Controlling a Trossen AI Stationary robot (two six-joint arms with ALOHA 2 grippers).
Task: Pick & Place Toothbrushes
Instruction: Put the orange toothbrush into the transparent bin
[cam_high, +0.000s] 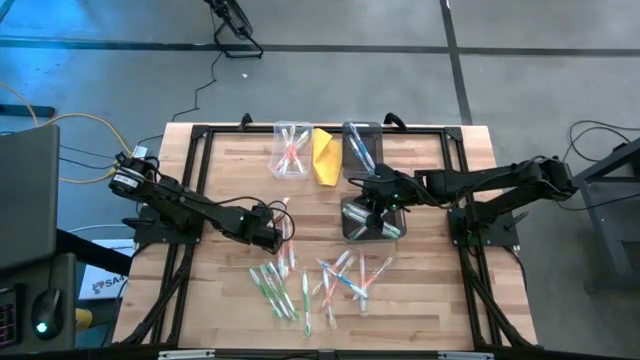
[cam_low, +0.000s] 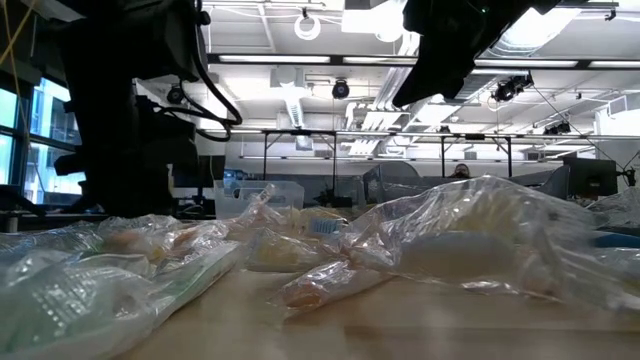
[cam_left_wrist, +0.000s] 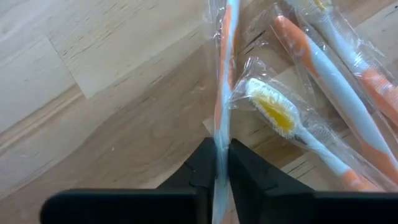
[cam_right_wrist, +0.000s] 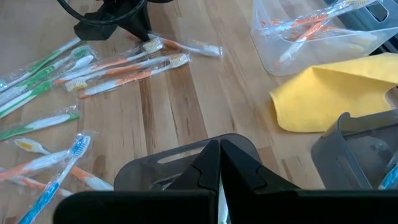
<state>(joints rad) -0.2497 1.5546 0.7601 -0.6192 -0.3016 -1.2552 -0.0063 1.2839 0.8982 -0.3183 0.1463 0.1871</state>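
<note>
Wrapped toothbrushes lie loose on the wooden table: green ones (cam_high: 272, 288) and a mixed orange and blue heap (cam_high: 345, 275). My left gripper (cam_high: 283, 236) stands over the orange ones at the heap's far left and is shut on an orange toothbrush (cam_left_wrist: 227, 56) in its clear wrapper. Another orange toothbrush with a yellow-bristled head (cam_left_wrist: 277, 112) lies right beside it. My right gripper (cam_high: 378, 200) hangs shut above a grey bin (cam_high: 350, 222), its fingers (cam_right_wrist: 208, 165) holding nothing. My left gripper pinches the orange toothbrush's wrapped handle (cam_left_wrist: 221, 134) between its two fingers (cam_left_wrist: 202, 165). They come from above, pointing steeply down, and lie across it. The rest of the toothbrush runs away from the fingers, low over the wood; whether it rests there I cannot tell.
At the far side stand a clear bin (cam_high: 291, 148) with orange toothbrushes, a yellow folded cloth (cam_high: 326, 155) and a grey bin (cam_high: 360, 142) with blue ones. A black frame (cam_high: 200, 190) edges the table. Bare wood lies at the near left.
</note>
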